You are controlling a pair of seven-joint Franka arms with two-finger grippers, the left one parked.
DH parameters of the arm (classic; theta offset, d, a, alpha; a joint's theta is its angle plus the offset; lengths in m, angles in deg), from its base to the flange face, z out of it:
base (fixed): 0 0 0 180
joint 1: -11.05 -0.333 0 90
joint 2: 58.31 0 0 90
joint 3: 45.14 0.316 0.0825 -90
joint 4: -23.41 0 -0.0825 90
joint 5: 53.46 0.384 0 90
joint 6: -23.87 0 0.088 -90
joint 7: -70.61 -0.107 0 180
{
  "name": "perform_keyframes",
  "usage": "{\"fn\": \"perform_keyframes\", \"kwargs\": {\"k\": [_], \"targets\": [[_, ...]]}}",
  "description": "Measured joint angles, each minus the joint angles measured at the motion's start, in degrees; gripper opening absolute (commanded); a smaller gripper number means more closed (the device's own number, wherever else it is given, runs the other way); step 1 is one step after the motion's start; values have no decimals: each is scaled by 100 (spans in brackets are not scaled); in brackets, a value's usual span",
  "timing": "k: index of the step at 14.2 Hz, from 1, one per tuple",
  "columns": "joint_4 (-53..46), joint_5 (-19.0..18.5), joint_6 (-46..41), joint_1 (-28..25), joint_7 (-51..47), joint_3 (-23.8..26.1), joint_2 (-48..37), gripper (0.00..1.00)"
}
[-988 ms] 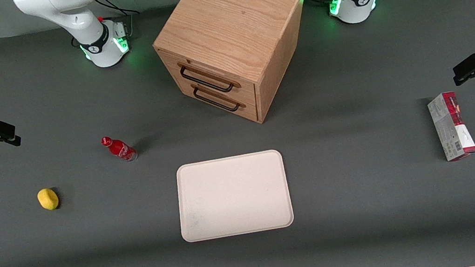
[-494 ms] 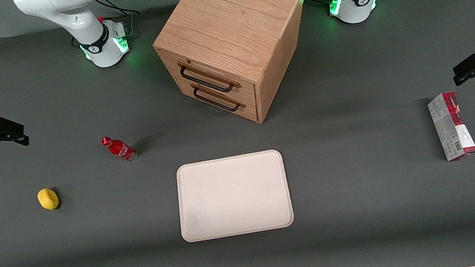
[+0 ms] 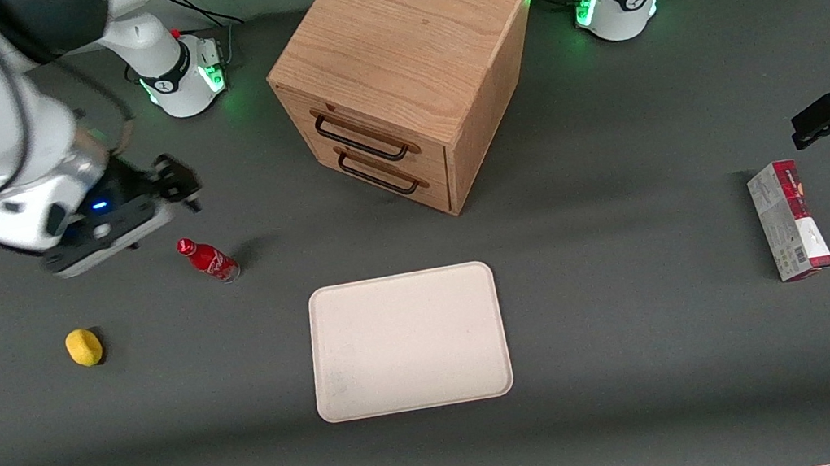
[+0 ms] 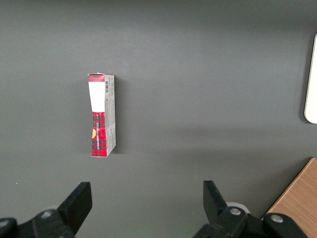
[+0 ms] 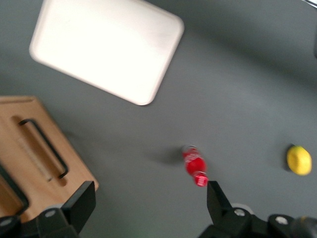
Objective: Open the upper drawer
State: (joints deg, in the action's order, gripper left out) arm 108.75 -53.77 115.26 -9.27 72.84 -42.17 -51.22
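1. A robot lab bench: a gray mat-covered table (image 3: 648,362) with arm bases bolted on, lit green
2. Staged props: wooden cabinet (image 3: 402,62), tray (image 3: 407,341), cables; gripper (image 3: 170,189) poised above the table

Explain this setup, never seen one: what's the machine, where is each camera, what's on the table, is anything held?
It is a pair of Franka robot arms at a grey table. The front view looks down at them from the front; the other two pictures come from cameras on the arms' wrists.

The working arm's gripper hangs open and empty over the table, above the red bottle, well short of the wooden cabinet.

The upper drawer is shut, with a dark bar handle; a matching lower drawer sits below it.

Also on the table: a cream tray in front of the cabinet, a yellow lemon-like fruit and, toward the parked arm's end, a red and grey carton.
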Motion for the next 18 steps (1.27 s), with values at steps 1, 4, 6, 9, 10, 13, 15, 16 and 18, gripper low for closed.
{"fn": "perform_keyframes", "kwargs": {"k": [1, 4, 6, 9, 10, 13, 15, 16, 18], "targets": [[-3, 0, 4, -272, 17, 5, 45, 100], [-5, 0, 101, -1010, 337, 15, 174, 100], [-5, 0, 122, -1341, 546, 16, 221, 100], [3, -1, 135, -1586, 768, 16, 229, 100], [17, -1, 169, -1619, 855, 16, 232, 100], [31, 82, 207, -1696, 1047, 15, 262, 100], [31, 151, 213, -1755, 1051, 15, 277, 100], [32, 278, 213, -1763, 1070, 14, 279, 100], [35, 640, 212, -1762, 1283, -14, 279, 100]]}}
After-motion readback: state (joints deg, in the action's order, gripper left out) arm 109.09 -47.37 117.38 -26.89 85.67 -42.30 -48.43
